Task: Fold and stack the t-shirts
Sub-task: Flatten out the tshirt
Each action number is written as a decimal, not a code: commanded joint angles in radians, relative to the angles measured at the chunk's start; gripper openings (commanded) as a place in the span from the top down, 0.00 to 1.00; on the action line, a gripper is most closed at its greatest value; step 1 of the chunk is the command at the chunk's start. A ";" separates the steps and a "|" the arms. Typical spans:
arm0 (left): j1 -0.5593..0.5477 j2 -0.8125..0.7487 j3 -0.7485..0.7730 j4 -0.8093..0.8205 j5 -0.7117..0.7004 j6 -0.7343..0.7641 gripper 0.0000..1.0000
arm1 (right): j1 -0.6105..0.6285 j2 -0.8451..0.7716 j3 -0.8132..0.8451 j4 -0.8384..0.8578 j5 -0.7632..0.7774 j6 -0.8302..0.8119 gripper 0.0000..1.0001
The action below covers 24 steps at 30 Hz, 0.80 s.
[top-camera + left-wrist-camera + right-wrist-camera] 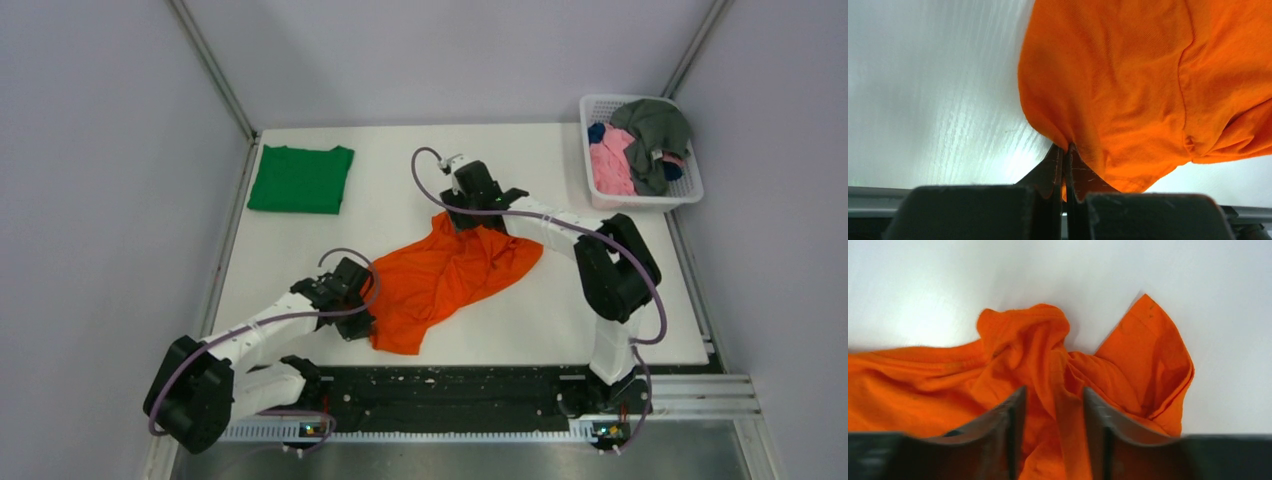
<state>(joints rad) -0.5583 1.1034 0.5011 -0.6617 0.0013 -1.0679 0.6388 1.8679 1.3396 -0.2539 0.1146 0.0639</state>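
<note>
The white rectangular desk [560, 310] carries everything. Largest on it is the bright orange cotton t-shirt [455, 275], which lies crumpled and unfolded across the middle. It stretches on a slant from the near left towards the far right, full of ridges and creases. In the right wrist view its cloth [1143, 365] is bunched into a raised hump, with one hemmed corner turned up and a few small dark specks near that hem. In the left wrist view the cloth [1128, 85] lies on the desk in a loosely wrinkled sheet with a seam running down it.

At the far right corner stands a white slotted plastic basket [645, 204]. Heaped in it are a grey-green shirt [655, 130] draped over the top, a pink shirt [610, 165] on the left side, and a bit of dark blue cloth [597, 131] at the far left.

At the far left lies a green t-shirt [300, 178], folded flat into a neat rectangle, well apart from the orange one.

The left tool [1065, 147] is at the shirt's near left edge, its jaws pressed together on a pinch of orange cloth. The right tool [1053, 392] is at the far end, its jaws apart and straddling a ridge of the cloth.
</note>
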 commanded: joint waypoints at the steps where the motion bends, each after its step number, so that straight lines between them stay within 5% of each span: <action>1: -0.001 -0.049 -0.004 0.050 -0.105 -0.006 1.00 | 0.002 0.045 0.048 -0.018 0.076 0.060 0.65; 4: -0.001 -0.104 0.002 0.040 -0.128 -0.012 1.00 | 0.002 0.011 0.024 0.002 0.158 0.119 1.00; 17: -0.001 -0.482 0.320 -0.056 -0.309 0.114 1.00 | -0.003 -0.674 -0.221 -0.014 0.410 0.284 1.00; 24: -0.001 -0.539 0.650 0.042 -0.261 0.299 1.00 | -0.004 -1.026 -0.133 -0.078 0.298 0.273 1.00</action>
<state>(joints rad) -0.5579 0.5705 0.9894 -0.7136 -0.2707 -0.9039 0.6384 0.9546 1.1259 -0.2863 0.4572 0.3248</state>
